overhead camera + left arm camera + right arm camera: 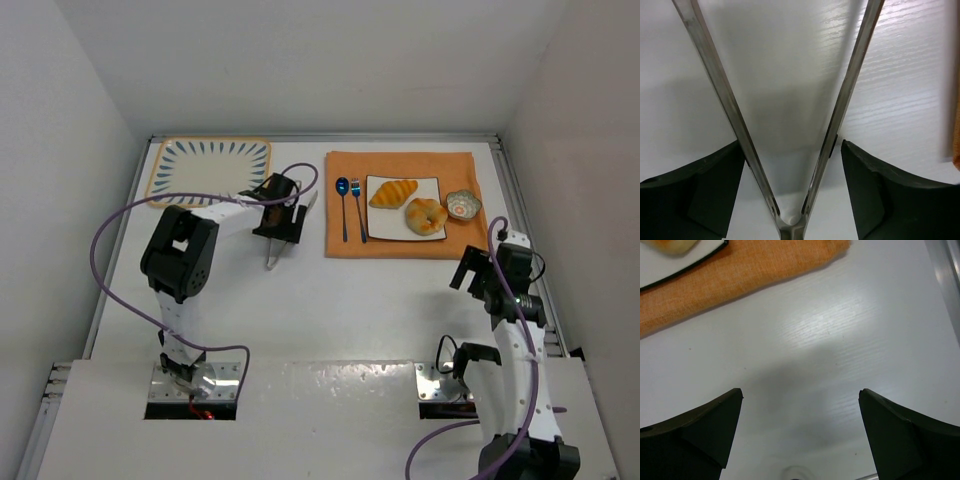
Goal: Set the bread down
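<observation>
The bread lies on a white square plate point(375, 228) on an orange cloth point(405, 165): a ridged croissant point(393, 192) at the back and a round bun point(426, 215) in front of it. My left gripper point(279, 235) is left of the cloth, low over the table. Metal tongs point(735, 120) sit spread in a V between its open fingers point(715, 185), with a small gap at the right finger. My right gripper point(470, 268) hangs open and empty over bare table near the cloth's front right corner. An edge of the bun point(675, 245) shows at the top left of the right wrist view.
A blue spoon point(343, 190) and fork point(357, 200) lie on the cloth left of the plate. A small patterned bowl point(463, 204) sits right of the plate. A patterned square tray point(208, 168) lies at the back left. A metal rail point(520, 220) runs along the table's right side.
</observation>
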